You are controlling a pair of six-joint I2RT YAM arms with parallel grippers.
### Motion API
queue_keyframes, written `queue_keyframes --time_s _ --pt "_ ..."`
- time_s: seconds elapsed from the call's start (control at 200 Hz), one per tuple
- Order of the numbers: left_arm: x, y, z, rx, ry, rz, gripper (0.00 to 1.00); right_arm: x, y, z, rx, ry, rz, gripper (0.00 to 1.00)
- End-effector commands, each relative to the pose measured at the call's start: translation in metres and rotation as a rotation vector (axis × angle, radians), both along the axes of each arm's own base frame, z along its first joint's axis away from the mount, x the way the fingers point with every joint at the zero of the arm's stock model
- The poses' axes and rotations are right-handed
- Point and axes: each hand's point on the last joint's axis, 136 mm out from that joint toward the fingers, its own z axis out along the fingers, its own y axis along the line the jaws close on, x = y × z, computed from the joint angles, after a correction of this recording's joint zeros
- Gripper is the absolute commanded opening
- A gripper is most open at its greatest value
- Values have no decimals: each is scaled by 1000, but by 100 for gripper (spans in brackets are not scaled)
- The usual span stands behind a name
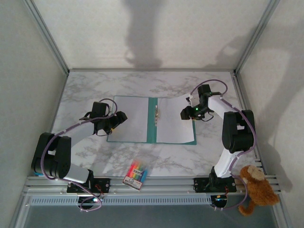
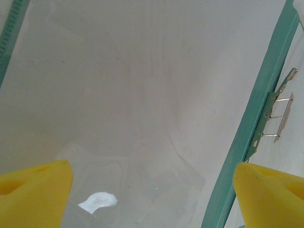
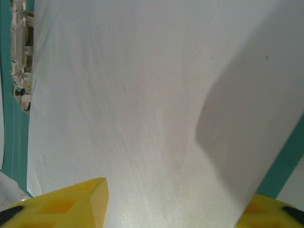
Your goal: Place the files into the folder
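The teal folder (image 1: 152,121) lies open flat in the middle of the marble table, with its metal clip (image 1: 156,111) by the spine. A pale-grey sheet (image 1: 130,118) covers its left half. A white sheet (image 1: 173,123) of the files covers the right half, its far right corner slightly lifted. My left gripper (image 1: 122,116) hovers over the left half, jaws wide open above the grey sheet (image 2: 142,71), with the spine (image 2: 266,95) and clip (image 2: 278,114) to its right. My right gripper (image 1: 184,114) is over the white sheet (image 3: 133,95), open (image 3: 175,204), holding nothing.
A small packet of coloured pens (image 1: 137,173) lies near the front edge between the arm bases. A brown teddy bear (image 1: 256,187) sits at the front right corner. Enclosure walls stand at the left, back and right of the table (image 1: 95,90).
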Motion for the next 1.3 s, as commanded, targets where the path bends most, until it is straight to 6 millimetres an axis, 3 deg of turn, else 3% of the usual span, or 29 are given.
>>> queue_keyframes --time_s 0.0,0.751,1.297 --pt "5 2 11 -3 -20 -2 88 5 -7 2 -21 6 -25 53" --pt "1 3 12 0 -22 2 88 10 -24 1 -65 -6 -99 54" --pt "1 3 18 -7 -34 4 88 22 -32 11 -76 -43 -184 54"
